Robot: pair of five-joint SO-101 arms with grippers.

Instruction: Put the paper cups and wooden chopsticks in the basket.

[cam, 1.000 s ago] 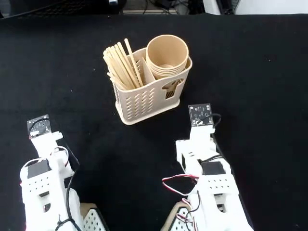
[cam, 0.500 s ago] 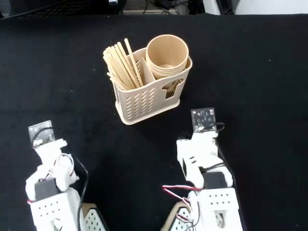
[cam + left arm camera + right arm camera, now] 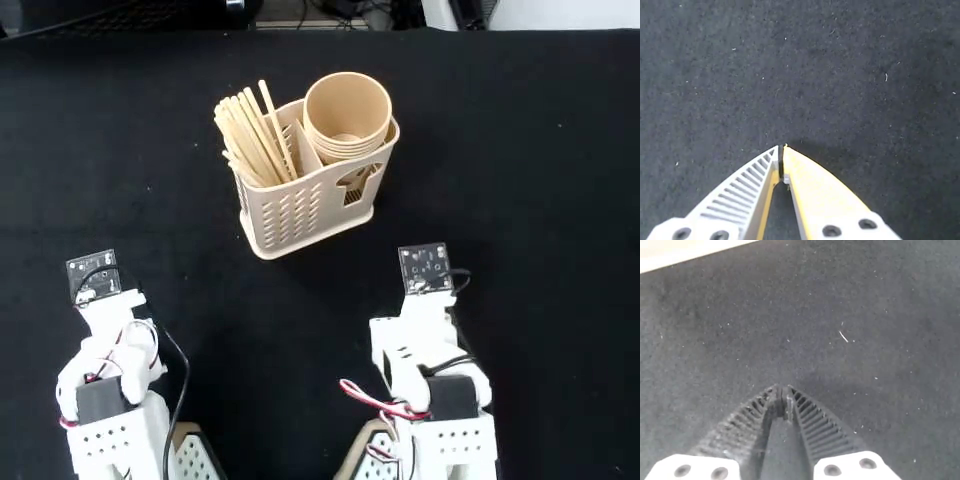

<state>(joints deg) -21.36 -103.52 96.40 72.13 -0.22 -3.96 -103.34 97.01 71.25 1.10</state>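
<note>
A robotics lab, it seems: black-clothed table [image 3: 540, 150], an arm [image 3: 425, 350] with exposed wiring [image 3: 365, 392] (red and white).

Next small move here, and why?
Probably none; I'd call it done. The wooden chopsticks stand in one compartment of the basket, the paper cups are stacked in the other, and the left gripper and right gripper are both shut, empty, over bare black table.

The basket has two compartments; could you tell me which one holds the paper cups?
The basket's right-hand compartment in the high view holds the paper cups; the other holds chopsticks.
</note>
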